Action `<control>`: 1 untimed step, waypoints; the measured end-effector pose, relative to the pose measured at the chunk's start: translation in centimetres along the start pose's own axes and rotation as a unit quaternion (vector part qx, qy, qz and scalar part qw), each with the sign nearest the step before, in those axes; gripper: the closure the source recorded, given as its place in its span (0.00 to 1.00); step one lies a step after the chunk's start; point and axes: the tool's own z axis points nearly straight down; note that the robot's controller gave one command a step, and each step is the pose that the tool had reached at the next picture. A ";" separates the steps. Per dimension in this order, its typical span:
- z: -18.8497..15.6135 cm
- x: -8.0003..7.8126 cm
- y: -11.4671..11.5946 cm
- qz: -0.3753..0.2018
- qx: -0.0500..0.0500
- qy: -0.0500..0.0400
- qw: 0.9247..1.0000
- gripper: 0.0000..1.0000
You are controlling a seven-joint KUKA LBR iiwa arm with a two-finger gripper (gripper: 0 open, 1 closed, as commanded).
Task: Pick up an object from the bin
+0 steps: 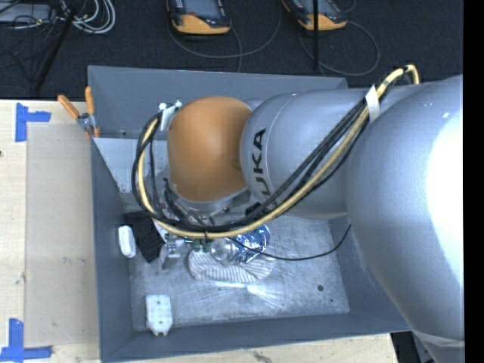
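My gripper [172,249] reaches down into the left middle of the bin, mostly hidden under the arm's orange dome. Just left of it lies a black object [144,234], with a small white oblong piece [126,240] touching its left side. To the gripper's right a pale striped cloth-like thing [227,271] lies on the floor, and a crinkled blue shiny wrapper [252,244] rests on its upper edge. I see nothing held in the gripper.
A white rectangular block [159,313] lies near the bin's front left corner. The big grey arm with its cables covers the bin's back and right side. Bare floor shows along the front, right of the block.
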 end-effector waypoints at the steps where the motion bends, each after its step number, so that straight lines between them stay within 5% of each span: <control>1: -0.5 -0.2 -0.1 0.002 -0.001 -0.004 1.000 0.00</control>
